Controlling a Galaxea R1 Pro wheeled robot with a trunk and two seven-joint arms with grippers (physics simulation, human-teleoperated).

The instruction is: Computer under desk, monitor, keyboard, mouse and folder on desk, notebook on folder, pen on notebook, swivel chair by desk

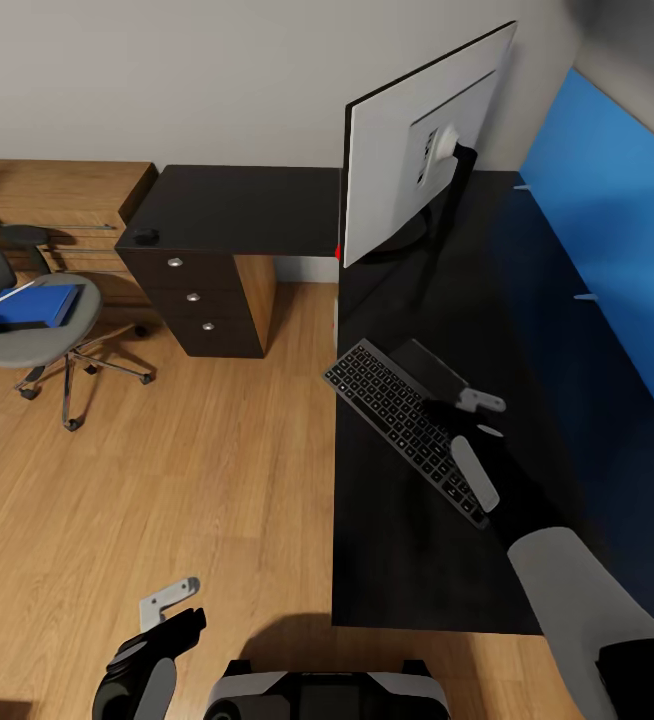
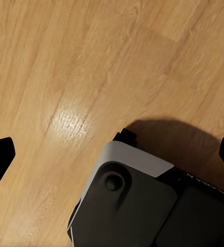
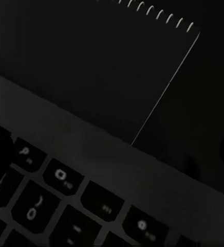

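Head view shows the right tool (image 1: pixel 484 415) low over the keyboard (image 1: pixel 404 427) on the black desk (image 1: pixel 527 330), its fingers spread a little with nothing between them. A dark notebook (image 1: pixel 433 366) lies just beside the keyboard, and the monitor (image 1: pixel 422 140) stands farther back. The blue folder (image 1: pixel 29 306) rests on the swivel chair (image 1: pixel 27 335). The left tool (image 1: pixel 172 610) hangs over the wood floor (image 1: pixel 197 470), fingers spread wide.
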